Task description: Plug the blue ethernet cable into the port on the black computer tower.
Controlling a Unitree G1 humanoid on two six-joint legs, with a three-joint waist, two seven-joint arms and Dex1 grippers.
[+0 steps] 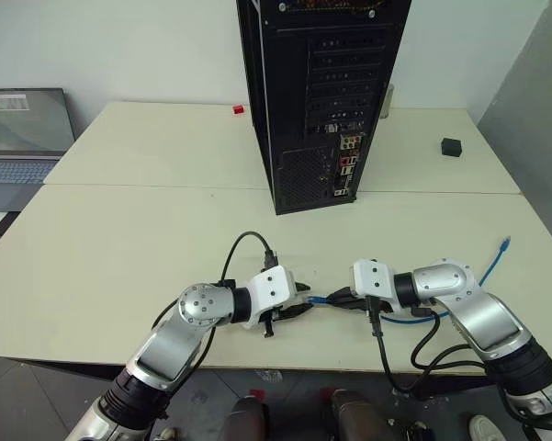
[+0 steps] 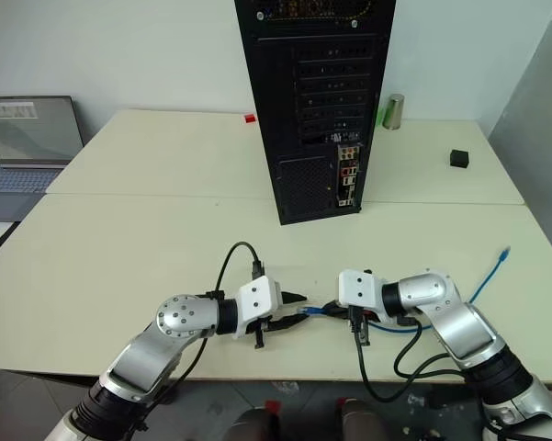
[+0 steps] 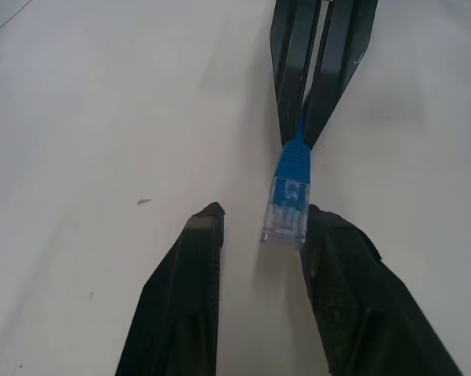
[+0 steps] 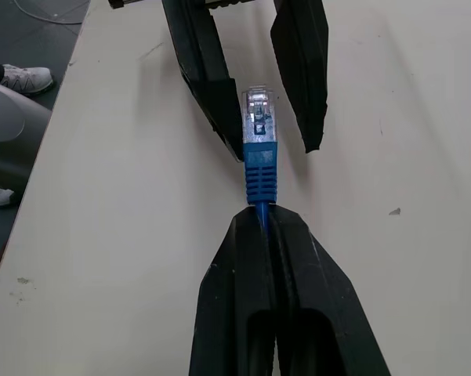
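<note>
Computer tower point(image 1: 317, 101) upright on worktop point(image 1: 119, 239) at 12 o'clock, laptop point(image 1: 23, 133) at 10 o'clock, ethernet cable point(image 1: 320, 299) at 6 o'clock between left tool point(image 1: 298, 308) and right tool point(image 1: 340, 299), its far plug point(image 1: 504, 243) at 3 o'clock.

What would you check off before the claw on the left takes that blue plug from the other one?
1. Right claw shut on the blue ethernet cable just behind the plug: ok.
2. Clear plug end sits between the left claw's fingers: ok.
3. Left claw gripping the plug: not ok; a gap shows on one side, the other finger is close against it.
4. Rest of the cable trails free across the table, far plug loose: ok.
5. Black computer tower upright, rear socket panel facing the robot: ok.
6. Which socket fits: cannot tell.
</note>
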